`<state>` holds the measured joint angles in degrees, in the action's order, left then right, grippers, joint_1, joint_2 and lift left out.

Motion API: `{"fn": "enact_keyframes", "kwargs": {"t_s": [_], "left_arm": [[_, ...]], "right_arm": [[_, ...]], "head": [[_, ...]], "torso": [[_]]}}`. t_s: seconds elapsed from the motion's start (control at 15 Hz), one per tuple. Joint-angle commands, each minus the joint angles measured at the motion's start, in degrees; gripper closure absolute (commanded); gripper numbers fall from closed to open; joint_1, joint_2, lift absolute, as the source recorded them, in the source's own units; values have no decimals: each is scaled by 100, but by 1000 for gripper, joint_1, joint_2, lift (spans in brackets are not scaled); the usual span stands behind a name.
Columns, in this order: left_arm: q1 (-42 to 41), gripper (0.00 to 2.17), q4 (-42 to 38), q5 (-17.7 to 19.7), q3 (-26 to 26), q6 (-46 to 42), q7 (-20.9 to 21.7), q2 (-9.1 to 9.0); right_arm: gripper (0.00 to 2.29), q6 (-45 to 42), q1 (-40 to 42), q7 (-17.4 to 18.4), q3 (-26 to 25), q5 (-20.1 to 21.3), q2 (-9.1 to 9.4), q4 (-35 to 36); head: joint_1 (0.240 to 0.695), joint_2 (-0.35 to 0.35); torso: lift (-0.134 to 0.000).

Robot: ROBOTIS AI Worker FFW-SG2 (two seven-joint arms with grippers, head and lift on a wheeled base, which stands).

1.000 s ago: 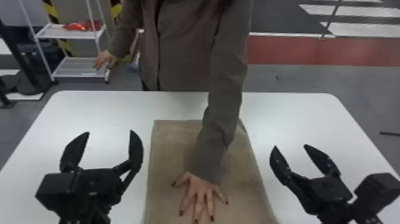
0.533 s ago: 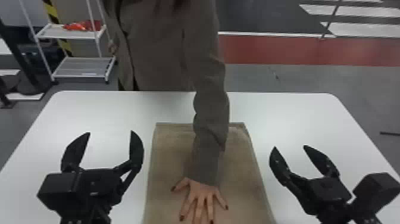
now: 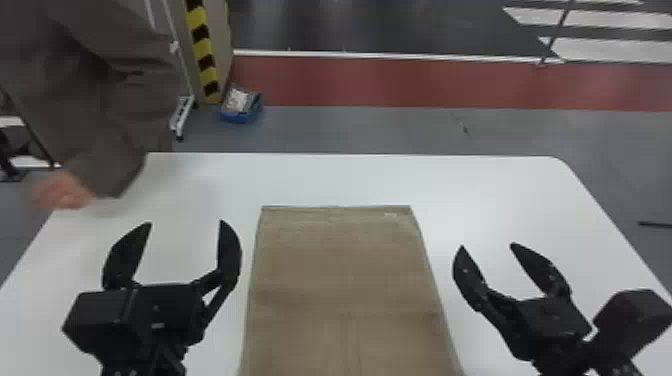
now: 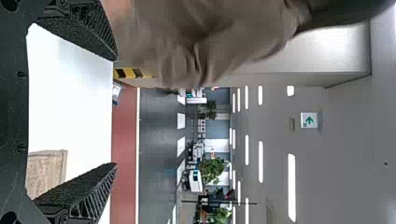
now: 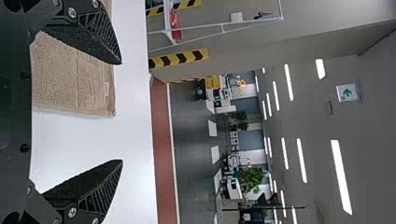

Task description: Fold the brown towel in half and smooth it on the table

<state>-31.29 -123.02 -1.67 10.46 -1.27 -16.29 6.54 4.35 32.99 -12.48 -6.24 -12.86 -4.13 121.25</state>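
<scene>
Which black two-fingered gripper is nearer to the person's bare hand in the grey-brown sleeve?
Left. The left gripper is right of the hand, nearer the robot; the right gripper is much farther right, beyond the brown cloth towel.

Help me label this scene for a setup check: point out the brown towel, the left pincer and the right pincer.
Brown towel (image 3: 345, 292): head view, middle of its upper face.
Left pincer (image 3: 185, 223): head view, midway between its open fingertips.
Right pincer (image 3: 487, 245): head view, midway between its open fingertips.
</scene>
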Motion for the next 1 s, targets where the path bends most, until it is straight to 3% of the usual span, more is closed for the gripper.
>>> {"fn": "enact_keyframes", "kwargs": {"t_s": [0.0,0.67,0.93], "left_arm": [[0,66,-20,0,0,0,3,6],[229,76,261,26,26,88,100,-12],[809,90,745,79,88,809,275,-21]], "right_arm": [[137,0,15,0,0,12,0,21],[140,88,-55,8,9,100,0,-5],[140,159,-328,70,26,196,-9,-277]], "head": [[695,-59],[695,-63],[695,-72]], "torso": [[-121],[-121],[-121]]}}
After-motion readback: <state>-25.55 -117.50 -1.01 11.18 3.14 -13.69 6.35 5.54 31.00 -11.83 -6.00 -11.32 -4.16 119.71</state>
